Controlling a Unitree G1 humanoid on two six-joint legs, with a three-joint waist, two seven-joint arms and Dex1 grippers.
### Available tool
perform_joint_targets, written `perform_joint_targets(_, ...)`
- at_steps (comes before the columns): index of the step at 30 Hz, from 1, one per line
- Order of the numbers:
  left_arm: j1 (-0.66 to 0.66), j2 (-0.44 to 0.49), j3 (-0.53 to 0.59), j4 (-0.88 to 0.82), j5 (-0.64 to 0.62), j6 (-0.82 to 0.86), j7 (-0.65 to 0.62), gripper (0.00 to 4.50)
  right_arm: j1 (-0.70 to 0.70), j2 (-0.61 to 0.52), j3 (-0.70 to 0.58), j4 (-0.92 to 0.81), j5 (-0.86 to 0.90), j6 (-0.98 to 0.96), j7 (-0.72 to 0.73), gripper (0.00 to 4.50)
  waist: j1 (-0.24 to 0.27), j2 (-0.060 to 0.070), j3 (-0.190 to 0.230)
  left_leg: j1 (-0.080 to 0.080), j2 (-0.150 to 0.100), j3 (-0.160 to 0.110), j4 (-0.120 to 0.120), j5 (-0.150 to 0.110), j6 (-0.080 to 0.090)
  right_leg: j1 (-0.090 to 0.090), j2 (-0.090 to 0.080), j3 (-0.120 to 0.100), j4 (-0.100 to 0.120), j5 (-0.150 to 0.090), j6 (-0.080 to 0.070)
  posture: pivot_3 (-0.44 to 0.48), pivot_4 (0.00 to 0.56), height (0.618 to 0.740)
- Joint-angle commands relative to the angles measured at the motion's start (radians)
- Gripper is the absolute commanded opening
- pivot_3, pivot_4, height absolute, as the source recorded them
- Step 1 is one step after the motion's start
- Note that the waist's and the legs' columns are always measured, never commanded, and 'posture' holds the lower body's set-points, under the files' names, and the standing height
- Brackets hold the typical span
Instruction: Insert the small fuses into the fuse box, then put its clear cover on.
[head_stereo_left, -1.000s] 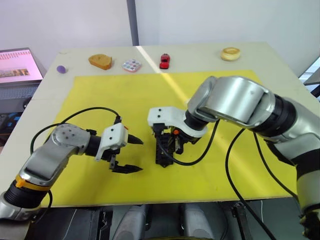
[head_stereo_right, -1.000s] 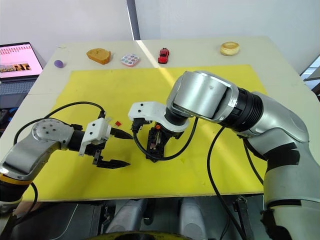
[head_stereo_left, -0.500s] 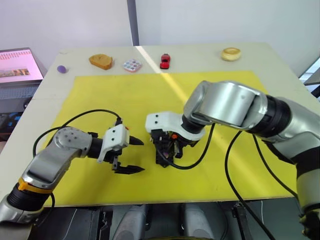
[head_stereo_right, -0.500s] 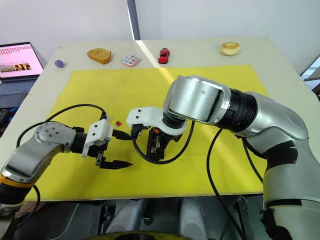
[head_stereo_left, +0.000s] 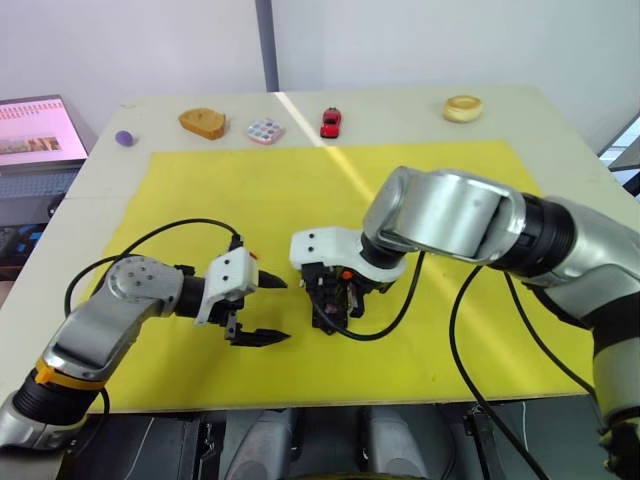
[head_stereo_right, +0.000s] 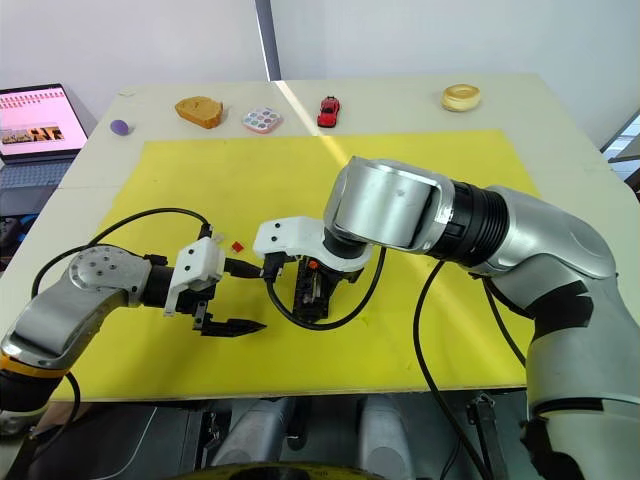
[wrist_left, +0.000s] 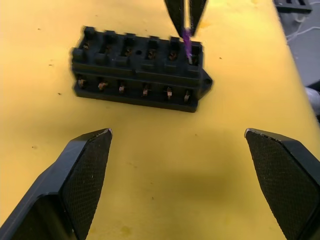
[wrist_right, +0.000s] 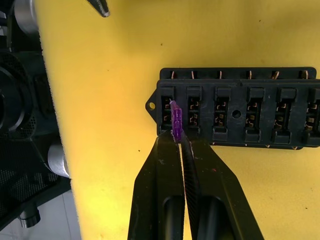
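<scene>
The black fuse box (wrist_left: 140, 75) lies on the yellow mat (head_stereo_left: 300, 190), its single row of slots facing up. My right gripper (wrist_right: 179, 142) is shut on a purple fuse (wrist_right: 176, 122). The fuse's tip is at the end slot, beside the box's mounting tab. The left wrist view shows the same fuse (wrist_left: 187, 42) standing over that corner slot. My left gripper (wrist_left: 177, 132) is open and holds nothing, a short way to the left of the box. A small red fuse (head_stereo_right: 237, 245) lies on the mat behind the left gripper. The clear cover is out of view.
Along the table's far edge sit a purple ball (head_stereo_left: 124, 138), a bread-shaped toy (head_stereo_left: 202, 122), a pastel tile (head_stereo_left: 264, 130), a red toy car (head_stereo_left: 330, 121) and a tan ring (head_stereo_left: 461, 106). A laptop (head_stereo_left: 35, 130) stands off the table's left side.
My right gripper has stayed almost still with the purple fuse, at the box's end slot. The left gripper has not moved and stays open.
</scene>
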Motion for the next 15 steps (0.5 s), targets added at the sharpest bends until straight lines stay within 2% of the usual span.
perform_joint_targets(1,-0.021,0.000,0.037,-0.025,-0.016,0.005,0.012,4.46,-0.024,-0.001,0.001,-0.013,-0.006,0.009,0.000,0.00,0.000,0.000,0.000,0.000,0.000,0.000,0.000,0.000,0.000,0.000,0.000,0.000,0.000,0.000,0.000,0.000,0.150,0.740)
perform_joint_targets(15,-0.042,-0.028,0.010,-0.002,0.001,-0.007,0.031,4.46,-0.078,-0.012,0.014,-0.042,0.003,0.011,0.034,0.00,0.000,0.000,0.000,0.000,0.000,0.000,0.000,0.000,0.000,0.000,0.000,0.000,0.000,0.000,0.000,0.000,0.150,0.740)
